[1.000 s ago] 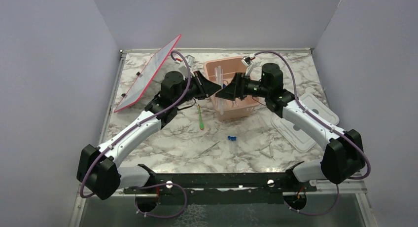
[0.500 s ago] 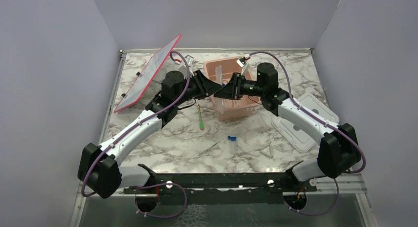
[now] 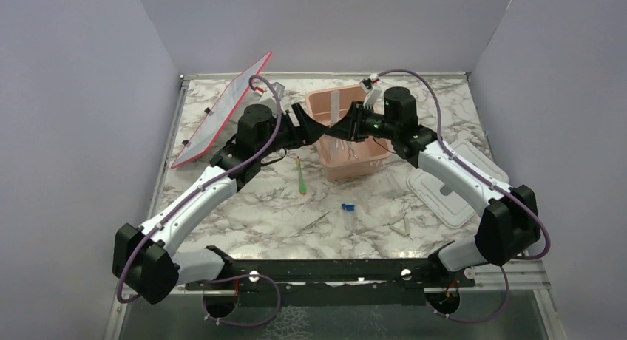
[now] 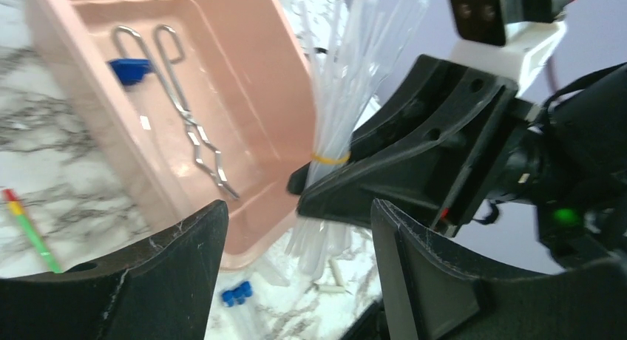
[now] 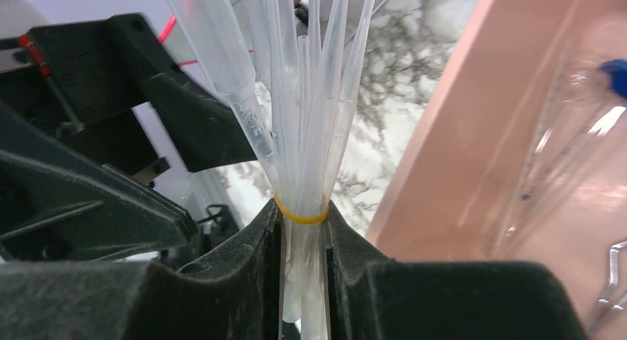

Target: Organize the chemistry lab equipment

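Since a second ago the hold has changed sides: the right gripper, then spread wide, now pinches the pipette bundle just at its yellow band. The left gripper, which had been nearly closed, now stands with its fingers well apart and off the bundle. In the top view the two grippers meet at upper centre of the frame, over the left part of the pink tub. The right gripper has shifted only slightly, and the left arm has drawn back slightly to the left. The bundle stands roughly upright above the tub's near-left rim. Metal tweezers and a blue cap lie in the tub. The green-yellow stick and two small blue caps lie unmoved on the bench.
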Action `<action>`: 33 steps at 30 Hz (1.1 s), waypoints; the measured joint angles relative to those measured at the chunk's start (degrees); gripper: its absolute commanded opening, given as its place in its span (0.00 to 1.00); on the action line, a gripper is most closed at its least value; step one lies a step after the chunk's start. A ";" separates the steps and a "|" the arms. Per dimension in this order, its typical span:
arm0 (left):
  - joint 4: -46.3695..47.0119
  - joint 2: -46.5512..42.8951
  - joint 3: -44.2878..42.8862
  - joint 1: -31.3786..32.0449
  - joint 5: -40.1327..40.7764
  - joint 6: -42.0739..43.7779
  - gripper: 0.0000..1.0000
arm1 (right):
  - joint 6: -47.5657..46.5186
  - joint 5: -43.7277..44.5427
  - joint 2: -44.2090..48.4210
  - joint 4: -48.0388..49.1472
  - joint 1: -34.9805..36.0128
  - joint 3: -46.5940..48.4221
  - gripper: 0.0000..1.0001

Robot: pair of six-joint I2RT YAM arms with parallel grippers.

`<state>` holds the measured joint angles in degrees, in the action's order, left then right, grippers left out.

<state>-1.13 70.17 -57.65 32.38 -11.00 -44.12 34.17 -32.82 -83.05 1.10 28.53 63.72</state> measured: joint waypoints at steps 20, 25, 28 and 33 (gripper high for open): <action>-14.67 -4.00 5.31 -0.50 12.72 15.08 0.75 | -15.02 18.78 -27.04 -20.31 -0.37 16.90 0.35; -14.88 -1.68 5.70 -0.50 13.00 15.26 0.75 | -15.89 18.21 -29.53 -22.34 -0.31 19.15 0.41; -14.91 -0.81 5.70 -0.50 13.00 15.30 0.75 | -16.02 18.08 -30.40 -22.95 -0.11 20.41 0.44; -14.88 -0.52 5.70 -0.50 13.00 15.34 0.75 | -15.72 18.18 -30.36 -23.93 -0.07 20.57 0.47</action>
<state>-16.01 69.65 -51.94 31.88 2.00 -28.77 18.46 -14.63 -113.40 -22.83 28.47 84.29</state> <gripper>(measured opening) 0.750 0.448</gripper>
